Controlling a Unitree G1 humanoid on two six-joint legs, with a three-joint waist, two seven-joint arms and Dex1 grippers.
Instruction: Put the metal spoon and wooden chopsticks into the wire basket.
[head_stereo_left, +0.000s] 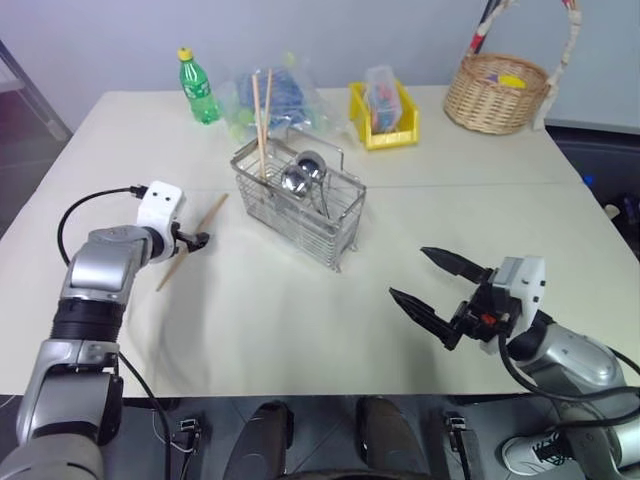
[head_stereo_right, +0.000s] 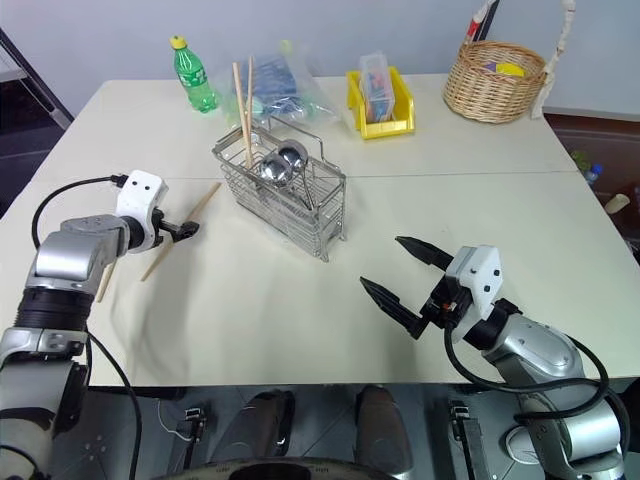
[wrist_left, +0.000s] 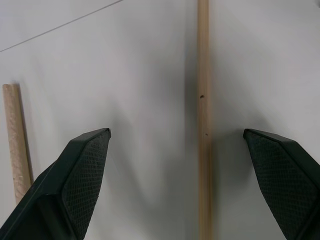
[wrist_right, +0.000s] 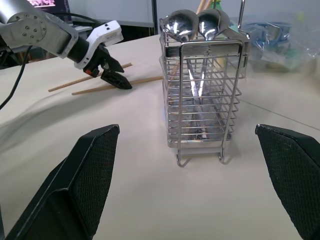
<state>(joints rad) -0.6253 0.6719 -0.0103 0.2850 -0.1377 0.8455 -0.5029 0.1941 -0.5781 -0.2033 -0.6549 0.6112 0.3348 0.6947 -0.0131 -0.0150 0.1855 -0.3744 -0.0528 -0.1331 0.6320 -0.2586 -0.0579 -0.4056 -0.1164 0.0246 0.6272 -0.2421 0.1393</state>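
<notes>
The wire basket (head_stereo_left: 318, 222) stands mid-table. Two metal spoons (head_stereo_left: 296, 180) lean inside it, bowls up, and two wooden chopsticks (head_stereo_left: 262, 115) stand upright in its left end. Two more chopsticks lie flat on the table to its left, and one of them (head_stereo_left: 212, 213) runs under my left gripper (head_stereo_left: 202, 240). In the left wrist view that chopstick (wrist_left: 202, 115) lies between the open fingers, untouched, while the other chopstick (wrist_left: 13, 137) lies outside one finger. My right gripper (head_stereo_left: 410, 272) hovers open and empty over the near right of the table, facing the basket (wrist_right: 202, 95).
Along the far edge stand a green bottle (head_stereo_left: 198, 88), a clear bag of items (head_stereo_left: 283, 98), a yellow bin (head_stereo_left: 384, 118) and a round wicker basket (head_stereo_left: 497, 92). The table's front edge runs just below my right gripper.
</notes>
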